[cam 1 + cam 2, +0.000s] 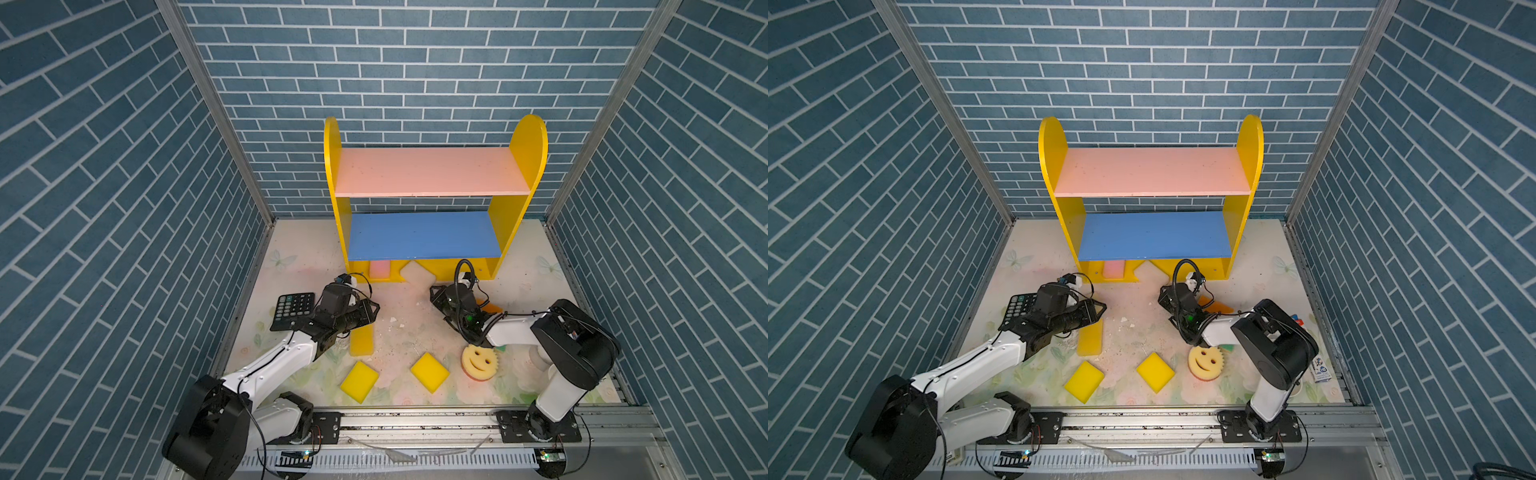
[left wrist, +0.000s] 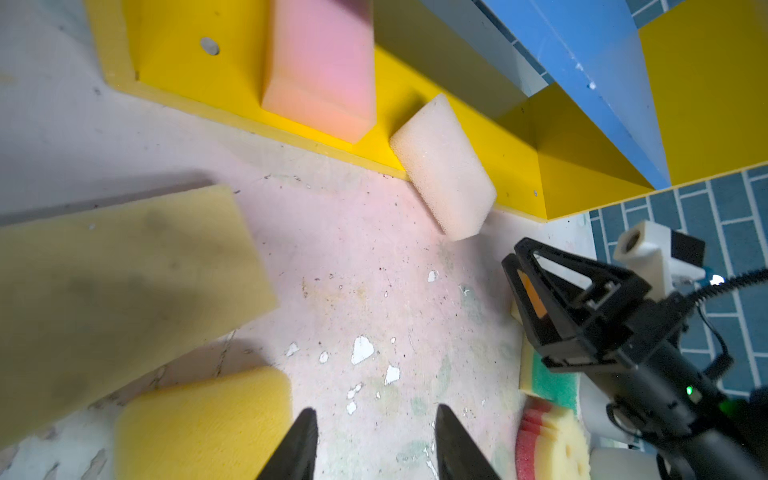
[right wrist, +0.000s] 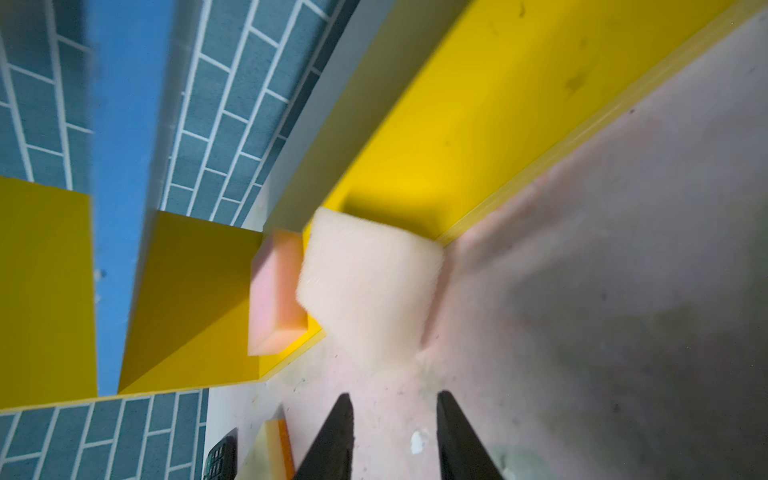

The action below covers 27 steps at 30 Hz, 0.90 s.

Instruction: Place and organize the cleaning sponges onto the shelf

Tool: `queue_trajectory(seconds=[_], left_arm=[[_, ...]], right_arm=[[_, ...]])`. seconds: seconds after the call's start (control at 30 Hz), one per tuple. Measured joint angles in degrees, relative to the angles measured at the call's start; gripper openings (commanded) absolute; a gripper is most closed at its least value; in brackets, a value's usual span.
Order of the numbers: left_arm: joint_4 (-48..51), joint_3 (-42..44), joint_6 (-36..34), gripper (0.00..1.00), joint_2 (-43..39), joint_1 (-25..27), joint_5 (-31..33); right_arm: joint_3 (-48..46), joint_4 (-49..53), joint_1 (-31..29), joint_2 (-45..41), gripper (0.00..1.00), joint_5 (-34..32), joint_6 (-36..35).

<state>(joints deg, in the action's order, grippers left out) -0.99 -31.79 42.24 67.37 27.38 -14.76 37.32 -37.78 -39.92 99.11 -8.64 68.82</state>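
The left gripper (image 2: 376,442) is hanging low over the table (image 1: 415,332) with its jaws partly apart. It is gripping nothing, and only bare tabletop is showing between the tips. The right gripper (image 3: 395,436) is likewise standing partly open and empty, its tips pointing toward the whitish sponge (image 3: 370,286).

In a top view the shelf (image 1: 528,158) is standing at the table's 12 o'clock. The pink sponge (image 1: 379,269) is lying on its yellow base. The whitish sponge is lying across the base's front edge, at the right gripper's 11 o'clock.

The tan sponge (image 1: 361,338) is lying at the left gripper's 6 o'clock, and the orange sponge (image 1: 490,307) at the right gripper's 4 o'clock. The smiley sponge (image 1: 478,361), a yellow sponge (image 1: 359,380) and a second yellow sponge (image 1: 430,372) are sitting toward the table's 6 o'clock.

The calculator (image 1: 293,309) is showing key markings too small to read.
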Motion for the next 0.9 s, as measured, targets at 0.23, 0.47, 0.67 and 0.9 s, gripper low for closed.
queue_trajectory(seconds=[0.23, 0.47, 0.67, 0.9], left_arm=[[-1.6, -2.1, 0.0, 0.37, 3.6, 3.6, 1.9], [-1.7, -2.4, 0.0, 0.37, 5.0, 4.0, 2.6], [-1.2, -2.4, -0.1, 0.37, 4.7, 4.0, 3.1], [0.7, -2.4, -0.9, 0.37, 3.7, 4.0, 3.2]], right_arm=[[3.1, -1.2, 6.0, 6.7, 0.4, 12.4, -3.1], [6.8, -6.3, 6.4, 11.0, 0.42, 16.9, -3.7], [6.7, -12.0, 6.4, 14.2, 0.41, 16.9, -3.6], [6.7, -16.0, 5.2, 16.5, 0.2, 15.4, -2.6]])
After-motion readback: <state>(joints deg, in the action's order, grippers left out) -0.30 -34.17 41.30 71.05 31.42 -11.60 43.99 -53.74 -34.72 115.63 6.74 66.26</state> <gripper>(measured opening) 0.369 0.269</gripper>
